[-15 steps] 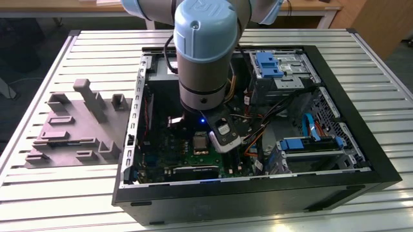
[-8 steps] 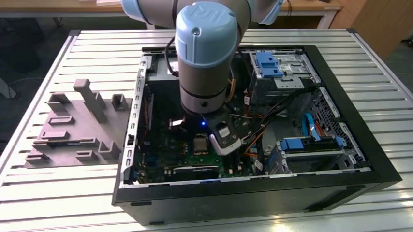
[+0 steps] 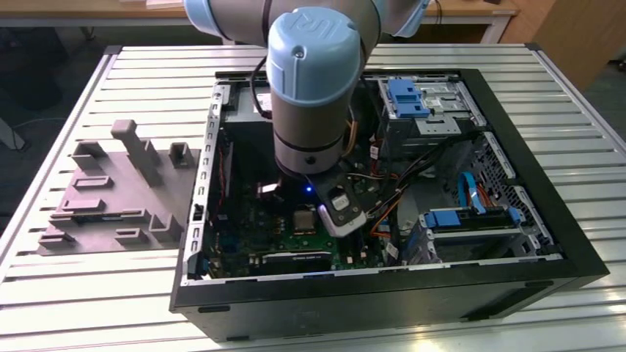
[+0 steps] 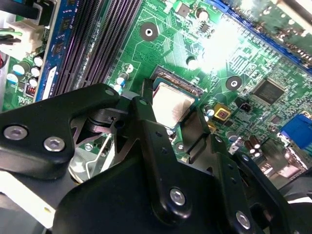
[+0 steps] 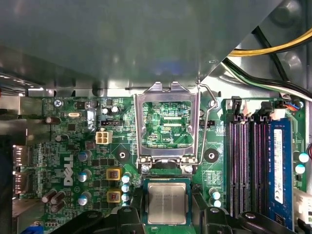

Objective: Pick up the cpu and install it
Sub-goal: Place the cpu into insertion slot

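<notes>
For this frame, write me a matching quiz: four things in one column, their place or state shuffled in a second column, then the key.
Things:
1. cpu
2. metal socket frame
3. memory slots
4. grey fixture block

Places or states:
A. hinged open
B. outside the computer case, on the slatted table, at the exterior view's left
C. pale silvery top facing up, beside the frame's hinge
D. long dark parallel rows

Pairs: 1-C, 2-A, 3-D, 4-B
</notes>
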